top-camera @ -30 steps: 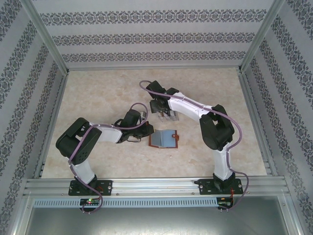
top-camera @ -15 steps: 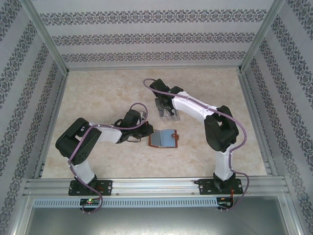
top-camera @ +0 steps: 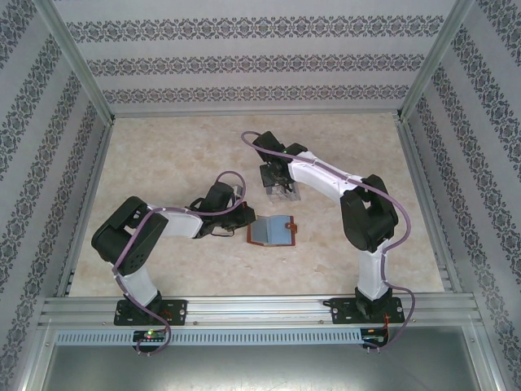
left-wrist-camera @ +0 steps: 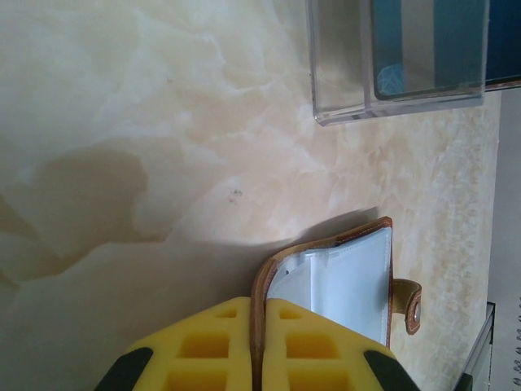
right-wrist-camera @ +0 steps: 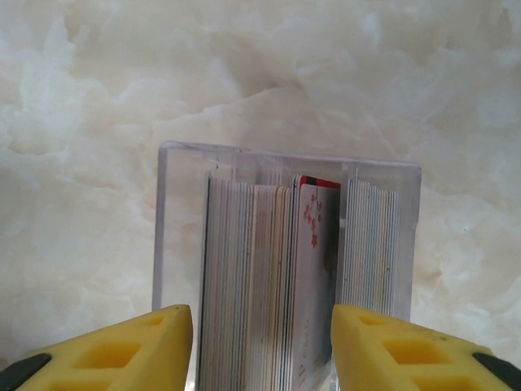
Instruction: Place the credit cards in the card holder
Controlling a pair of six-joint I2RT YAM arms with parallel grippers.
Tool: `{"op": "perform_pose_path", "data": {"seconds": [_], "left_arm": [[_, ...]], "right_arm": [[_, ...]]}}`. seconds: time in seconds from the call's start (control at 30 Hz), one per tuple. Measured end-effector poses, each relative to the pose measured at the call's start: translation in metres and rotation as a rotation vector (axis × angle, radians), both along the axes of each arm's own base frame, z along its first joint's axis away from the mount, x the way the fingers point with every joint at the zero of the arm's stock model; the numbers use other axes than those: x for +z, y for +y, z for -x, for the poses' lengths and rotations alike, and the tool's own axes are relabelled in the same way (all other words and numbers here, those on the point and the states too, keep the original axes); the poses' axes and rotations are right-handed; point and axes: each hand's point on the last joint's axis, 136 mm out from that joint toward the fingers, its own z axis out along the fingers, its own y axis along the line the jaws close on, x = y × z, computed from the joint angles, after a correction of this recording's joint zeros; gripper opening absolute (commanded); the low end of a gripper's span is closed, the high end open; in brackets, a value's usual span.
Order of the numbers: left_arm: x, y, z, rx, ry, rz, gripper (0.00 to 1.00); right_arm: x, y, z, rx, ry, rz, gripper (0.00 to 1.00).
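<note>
1. Presently clamping the left gripper [left-wrist-camera: 258, 314] on the near leather edge of the card holder [left-wrist-camera: 342, 281], yellow fingers closed with only the flap between. Judging this as anchoring, to prevent sliding or folding during insertion.
2. Finding the holder lying open and flat on the table [top-camera: 163, 163], just right of that gripper, pale inner pockets facing up and snap tab pointing right. Seemingly presenting the pockets for loading.
3. Noting a clear box [right-wrist-camera: 285, 159] beyond the holder, near but apart, packing the credit cards [right-wrist-camera: 244, 269] upright on edge in several stacks, including one red-patterned card among the pale ones.
4. Hovering the right gripper [right-wrist-camera: 260, 326] over that box, fingers spread wide, straddling the middle stacks and gripping nothing. Probably lining up to pinch one card by its top edge.
5. Judging the task as early: seeing no card gripped, and being unable to tell whether any pocket is filled.
6. Anticipating difficulty separating one thin card from tight neighbours, risking a multi-card pull or a tipped box.
</note>
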Motion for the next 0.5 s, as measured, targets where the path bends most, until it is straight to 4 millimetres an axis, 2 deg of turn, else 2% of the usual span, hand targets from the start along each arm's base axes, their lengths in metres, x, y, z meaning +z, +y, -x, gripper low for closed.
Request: {"op": "perform_pose_path", "data": {"seconds": [0.3,0.5], "left_arm": [[0.003,0.004,0.000,0.015,-0.004,-0.014,0.02],[0.004,0.004,0.000,0.018,-0.006,-0.016,0.01]], "right_arm": [[0.001,-0.004,0.000,-0.003,-0.004,0.018,0.42],[0.012,-0.010,-0.002,-0.007,-0.046,0.058,0.38]]}}
